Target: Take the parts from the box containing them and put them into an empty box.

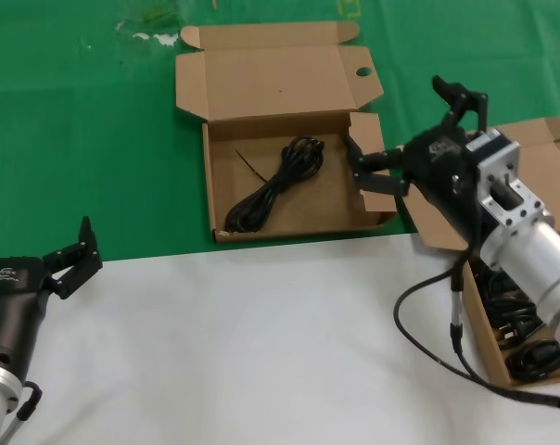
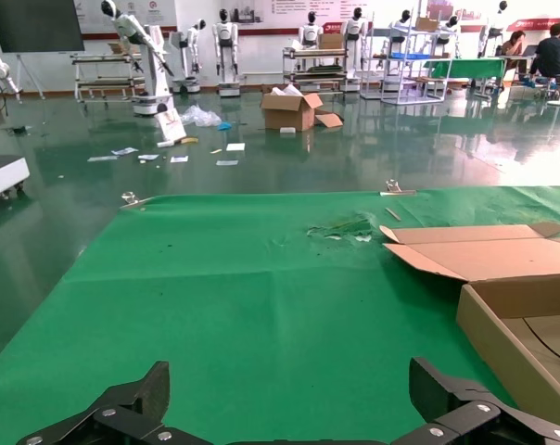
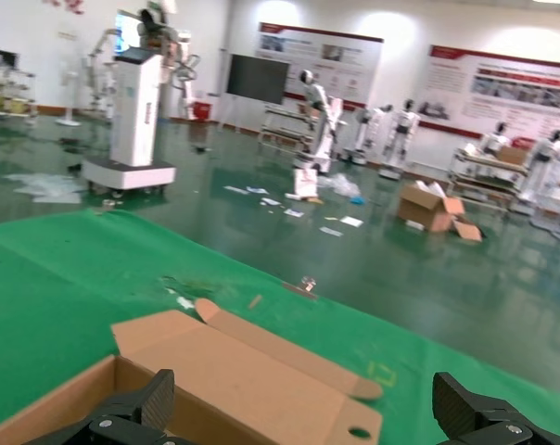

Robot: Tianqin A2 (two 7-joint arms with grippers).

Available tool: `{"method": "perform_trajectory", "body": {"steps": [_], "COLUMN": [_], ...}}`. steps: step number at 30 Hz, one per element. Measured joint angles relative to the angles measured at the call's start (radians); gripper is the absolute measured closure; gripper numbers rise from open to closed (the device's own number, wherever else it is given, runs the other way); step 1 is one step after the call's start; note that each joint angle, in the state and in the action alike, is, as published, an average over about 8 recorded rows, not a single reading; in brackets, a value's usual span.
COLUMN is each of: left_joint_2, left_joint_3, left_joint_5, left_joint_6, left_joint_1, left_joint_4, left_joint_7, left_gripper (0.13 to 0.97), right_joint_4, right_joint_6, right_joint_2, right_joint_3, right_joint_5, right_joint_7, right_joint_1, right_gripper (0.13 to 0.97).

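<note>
Cables fill the plain brown box (image 1: 475, 306) at the robot's right: several black coiled hanks (image 1: 512, 324) lie packed in it on the white cloth (image 1: 261, 343), partly hidden behind the right arm. One more black cable (image 1: 275, 185) already rests in the other box (image 1: 220, 199), which sits on the green cloth (image 1: 76, 120) with its lid thrown back and a round hole (image 1: 363, 71) punched in a side flap. The right gripper (image 1: 405, 130) hovers at that box's right wall, fingers spread wide and holding nothing. The left gripper (image 1: 71, 255) waits low at the near left, over the edge where white meets green, its fingers also spread apart and empty.
</note>
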Motion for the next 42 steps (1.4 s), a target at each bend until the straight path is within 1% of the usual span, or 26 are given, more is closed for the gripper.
{"method": "perform_trajectory", "body": {"steps": [2,3,11,20,28,42], "left_joint_2": [0.0,0.0,0.0,0.0,0.0,0.0], "left_joint_3": [0.0,0.0,0.0,0.0,0.0,0.0], "left_joint_5": [0.0,0.0,0.0,0.0,0.0,0.0], "left_joint_6": [0.0,0.0,0.0,0.0,0.0,0.0], "left_joint_1": [0.0,0.0,0.0,0.0,0.0,0.0], "left_joint_4": [0.0,0.0,0.0,0.0,0.0,0.0], "left_joint_7": [0.0,0.0,0.0,0.0,0.0,0.0], "left_gripper": [0.237,0.237,0.152,0.132,0.132,0.132], "right_joint_4": [0.006,0.01,0.035,0.064,0.087,0.092], "right_joint_6": [0.018,0.027,0.098,0.178,0.242,0.257], "right_joint_2": [-0.004,-0.006,-0.023,-0.041,-0.056,-0.059], "right_joint_3": [0.008,0.012,0.042,0.077,0.104,0.111], "right_joint_5": [0.012,0.017,0.063,0.114,0.155,0.164], "right_joint_7": [-0.001,-0.001,-0.005,-0.009,-0.012,-0.012], "right_joint_1": [-0.02,-0.031,-0.112,-0.203,-0.276,-0.292], "right_gripper": [0.129,0.129,0.129,0.129,0.129,0.129]}}
